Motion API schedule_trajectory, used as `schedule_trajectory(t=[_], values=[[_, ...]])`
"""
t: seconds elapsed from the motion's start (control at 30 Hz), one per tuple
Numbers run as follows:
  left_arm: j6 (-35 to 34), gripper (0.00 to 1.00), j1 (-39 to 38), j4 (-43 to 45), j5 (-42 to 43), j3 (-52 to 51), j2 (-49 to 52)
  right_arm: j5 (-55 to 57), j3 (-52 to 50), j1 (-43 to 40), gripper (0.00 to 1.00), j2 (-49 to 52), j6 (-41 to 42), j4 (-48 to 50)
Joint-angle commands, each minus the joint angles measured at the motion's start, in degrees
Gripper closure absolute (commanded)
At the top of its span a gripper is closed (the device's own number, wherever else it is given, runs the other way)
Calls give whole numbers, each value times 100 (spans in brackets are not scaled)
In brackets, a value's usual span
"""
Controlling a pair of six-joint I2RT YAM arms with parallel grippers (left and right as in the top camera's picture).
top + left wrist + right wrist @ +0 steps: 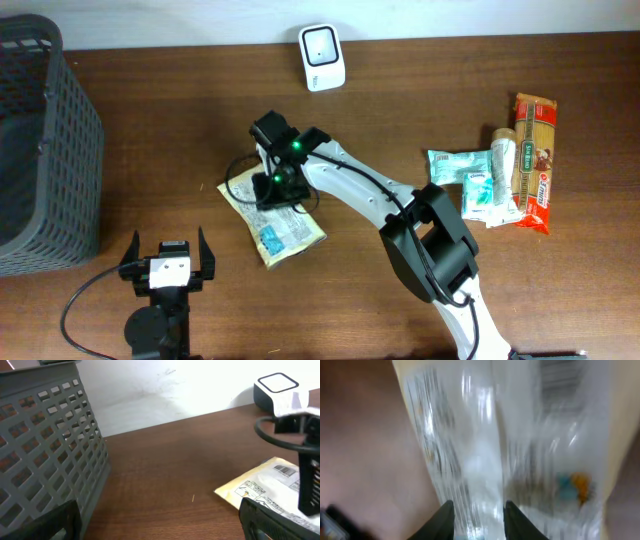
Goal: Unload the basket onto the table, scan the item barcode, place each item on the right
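Packet (pixel 290 232) lies flat on the table (pixel 450 90), left of the middle of the overhead frame, under the right gripper (pixel 277 188). Its jaws stand a little apart over the film; the blurred wrist view does not tell if they pinch it. A good grip takes one edge and leaves the barcode free to face the scanner (pixel 322 57) at upper middle. The left gripper (pixel 168 262), lower left, is wide apart and holds nothing. The grey basket (pixel 80 130) at the left edge shows nothing in its dark inside.

White arm links (pixel 350 185), black joints (pixel 440 250), black jaws, green light (pixel 297 148)
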Motion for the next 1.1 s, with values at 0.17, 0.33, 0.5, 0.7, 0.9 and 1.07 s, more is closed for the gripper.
schedule_trajectory(t=[0.17, 0.33, 0.5, 0.7, 0.9, 1.07], values=[[85, 1, 28, 0, -22, -22, -24, 138, 17, 337, 55, -136, -490, -621], [85, 1, 28, 0, -22, -22, -24, -236, 26, 339, 55, -157, -452, 111], [85, 1, 28, 0, -22, -22, -24, -330, 201, 566, 52, -31, -188, 514], [85, 1, 28, 0, -22, -22, -24, 2, 201, 645, 57, 470, 28, 155], [85, 1, 28, 0, -22, -22, -24, 553, 203, -393, 66, 466, -431, -1414], [85, 1, 28, 0, -22, -22, -24, 560, 229, -844, 66, -208, -1099, -1646]])
